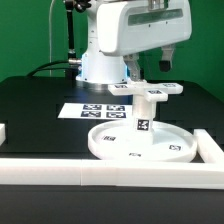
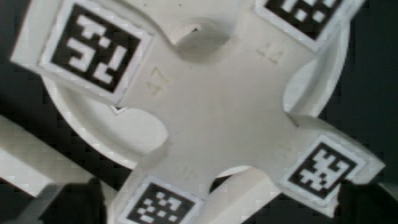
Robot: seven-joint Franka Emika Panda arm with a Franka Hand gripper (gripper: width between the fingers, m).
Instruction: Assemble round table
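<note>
A black counter point(image 1: 40, 110) is seen in the exterior view, edged along its near side by a long white rail point(image 1: 110, 170). At the back, the white robot arm point(image 1: 115, 40) is set, with its end effector point(image 1: 150, 62) raised above the furniture; its fingers are spread open, and nothing is seen held between them.

The round disc point(image 1: 140, 141) is laid flat on the counter, just behind the rail. A short cylinder point(image 1: 144, 112) is stood upright at the disc's middle, and the cross-shaped piece point(image 1: 149, 90) is seated level on top of it. Behind the disc, toward the exterior view's left, the marker board point(image 1: 103, 112) is laid flat.

No brand name is shown anywhere, but faint numbers are engraved on the cross-shaped piece. Black-and-white square tags are carried: several on the marker board, some on the disc's rim, one on the cylinder's side. In the wrist view, the cross-shaped piece point(image 2: 214, 110) is shown from above, filling the picture, with a square tag point(image 2: 96, 48) fixed at each of its arm ends and the disc's rim point(image 2: 80, 140) visible below it.
</note>
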